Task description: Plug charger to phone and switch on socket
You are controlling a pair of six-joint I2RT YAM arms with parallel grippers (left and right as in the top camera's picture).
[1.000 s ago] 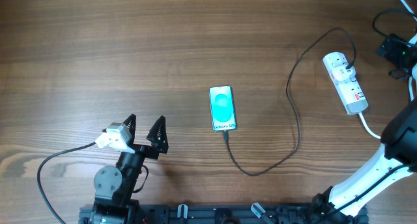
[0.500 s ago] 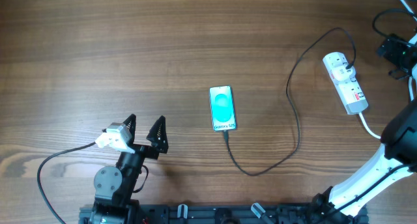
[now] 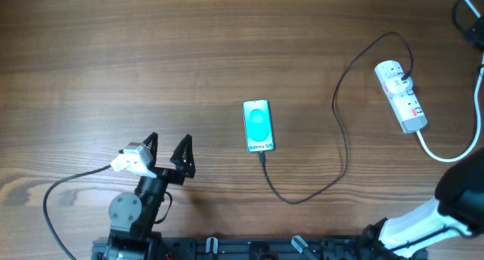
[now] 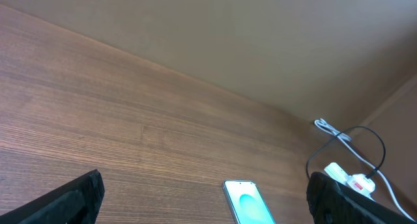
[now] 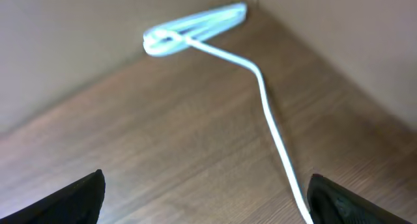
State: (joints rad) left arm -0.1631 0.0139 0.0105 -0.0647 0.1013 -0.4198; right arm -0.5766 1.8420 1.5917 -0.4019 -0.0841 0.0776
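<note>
The phone (image 3: 259, 126) lies flat mid-table with its teal screen lit; it also shows in the left wrist view (image 4: 248, 203). The thin black charger cable (image 3: 344, 150) runs from the phone's near short edge, where its end meets the phone, in a loop to the white socket strip (image 3: 401, 95), also in the left wrist view (image 4: 348, 180). My left gripper (image 3: 168, 154) is open and empty, left of the phone and apart from it. My right gripper (image 5: 205, 198) is open and empty over bare wood beside the strip's white cord (image 5: 267, 113); it is outside the overhead view.
The strip's thick white cord (image 3: 442, 156) curves off the right edge. A coiled white bundle (image 5: 189, 30) lies by the wall corner. My right arm (image 3: 454, 196) stands at the near right. A black robot cable (image 3: 57, 196) loops at the near left.
My right gripper, seen earlier at the far right beside the socket strip, has left the overhead view, and the right arm has shifted toward the near edge. The left arm, phone and cable have not moved.
</note>
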